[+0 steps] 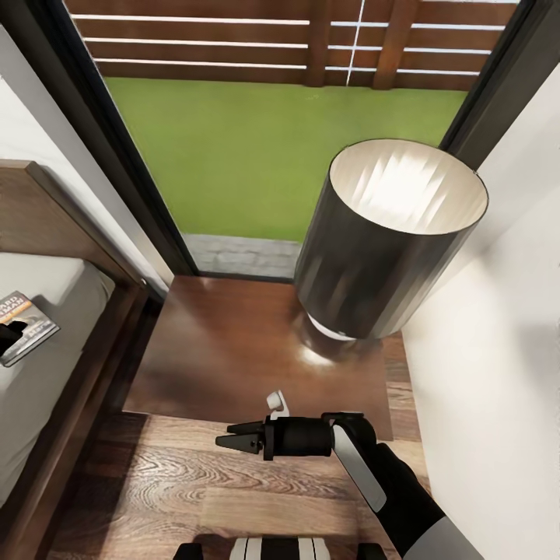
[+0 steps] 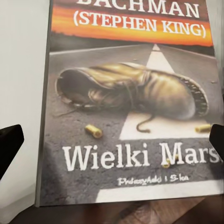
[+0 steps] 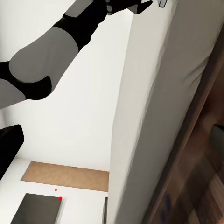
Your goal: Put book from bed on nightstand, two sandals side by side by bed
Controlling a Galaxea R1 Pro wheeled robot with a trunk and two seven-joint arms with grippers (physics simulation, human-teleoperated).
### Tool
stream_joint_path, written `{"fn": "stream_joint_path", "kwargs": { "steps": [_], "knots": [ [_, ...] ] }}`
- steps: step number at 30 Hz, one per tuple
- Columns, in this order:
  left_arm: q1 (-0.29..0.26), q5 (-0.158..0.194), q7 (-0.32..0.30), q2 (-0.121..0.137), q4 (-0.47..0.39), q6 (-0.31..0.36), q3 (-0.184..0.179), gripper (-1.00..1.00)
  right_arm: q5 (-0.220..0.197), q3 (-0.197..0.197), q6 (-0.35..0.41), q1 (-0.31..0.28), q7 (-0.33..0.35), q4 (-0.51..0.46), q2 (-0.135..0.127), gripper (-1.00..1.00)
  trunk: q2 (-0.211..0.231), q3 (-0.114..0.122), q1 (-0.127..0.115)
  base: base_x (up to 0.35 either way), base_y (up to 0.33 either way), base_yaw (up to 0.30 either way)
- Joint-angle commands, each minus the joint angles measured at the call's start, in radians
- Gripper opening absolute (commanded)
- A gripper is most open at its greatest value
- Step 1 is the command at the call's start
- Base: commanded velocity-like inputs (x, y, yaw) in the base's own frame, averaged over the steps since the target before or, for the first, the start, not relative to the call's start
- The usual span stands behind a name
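Dark-covered book (image 1: 23, 327) flat on bed (image 1: 47, 373), long axis diagonal; left gripper (image 2: 112, 140) spread, empty.

book (image 1: 23, 325) on bed (image 1: 54, 311), nightstand (image 1: 233, 350) right, lamp (image 1: 389, 241) on it

My right arm bent low in the frame, its fingers (image 1: 233, 435) pointing left, tips wide apart, my left fingers (image 2: 10, 144) spread wide.

1. A lamp (image 1: 389, 241) with a dark cylindrical shade, pale inside, stands at about two o'clock in the head view.
2. A green lawn (image 1: 264, 148) lies at twelve o'clock.
3. A slatted wooden fence (image 1: 288, 39) runs beyond the lawn.
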Motion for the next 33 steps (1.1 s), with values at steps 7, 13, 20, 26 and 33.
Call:
{"fn": "stream_joint_path", "kwargs": {
  "steps": [7,13,20,26,33],
  "knots": [
    [0.000,0.010,0.006,0.000,-0.001,0.006,0.002,1.00,-0.005,0.000,0.006,-0.001,0.000,0.000,0.000,1.00,0.007,0.003,-0.004,0.000,0.000,0.000],
    [0.000,0.010,0.006,0.000,-0.001,0.006,0.002,1.00,-0.005,0.000,0.006,-0.001,0.000,0.000,0.000,1.00,0.028,0.012,-0.015,0.000,0.000,0.000],
    [0.000,0.010,0.006,0.001,-0.001,0.006,0.002,1.00,-0.004,0.000,0.006,-0.001,0.000,0.000,0.000,1.00,0.077,0.034,-0.042,0.000,0.000,0.000],
    [0.000,0.010,0.006,0.002,-0.003,0.007,0.003,1.00,-0.004,0.000,0.006,-0.001,0.000,0.000,0.000,1.00,0.119,0.053,-0.065,0.000,0.000,0.000],
    [0.000,0.009,0.007,0.026,-0.007,0.010,0.005,1.00,-0.004,0.000,0.006,-0.001,0.000,0.000,0.000,1.00,0.147,0.065,-0.081,0.000,0.000,0.000]
  ]
}}
